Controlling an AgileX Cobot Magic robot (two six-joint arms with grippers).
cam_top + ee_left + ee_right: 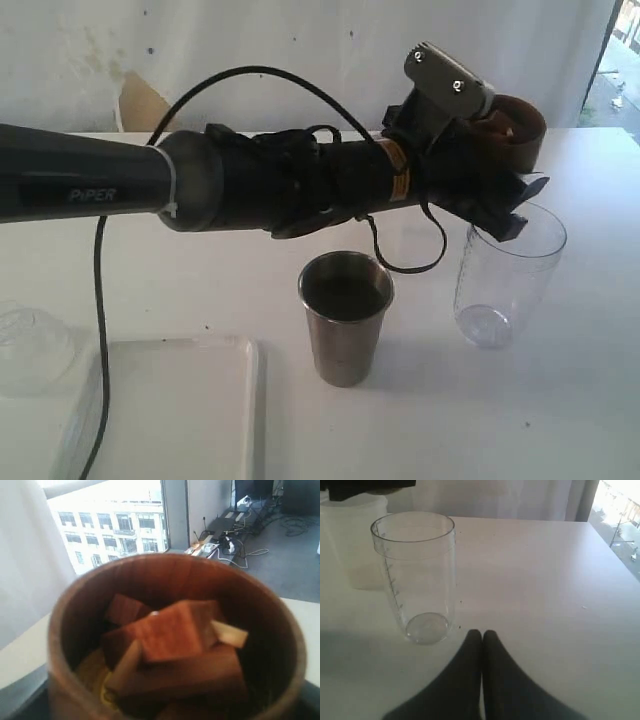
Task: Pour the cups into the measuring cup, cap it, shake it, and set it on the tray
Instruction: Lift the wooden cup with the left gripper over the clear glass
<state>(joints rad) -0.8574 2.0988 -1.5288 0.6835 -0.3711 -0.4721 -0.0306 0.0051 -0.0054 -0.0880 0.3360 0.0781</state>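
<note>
Tray (180, 400) cropped, wooden cup (521, 124) half hidden

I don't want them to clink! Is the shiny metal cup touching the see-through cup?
Apart. The exterior view shows bare white table between the steel tumbler and the measuring cup.

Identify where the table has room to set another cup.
Free: the table between the steel tumbler and the measuring cup, and in front of both; also the tray. Crowded: above the measuring cup, where the left arm holds the wooden cup.
</note>
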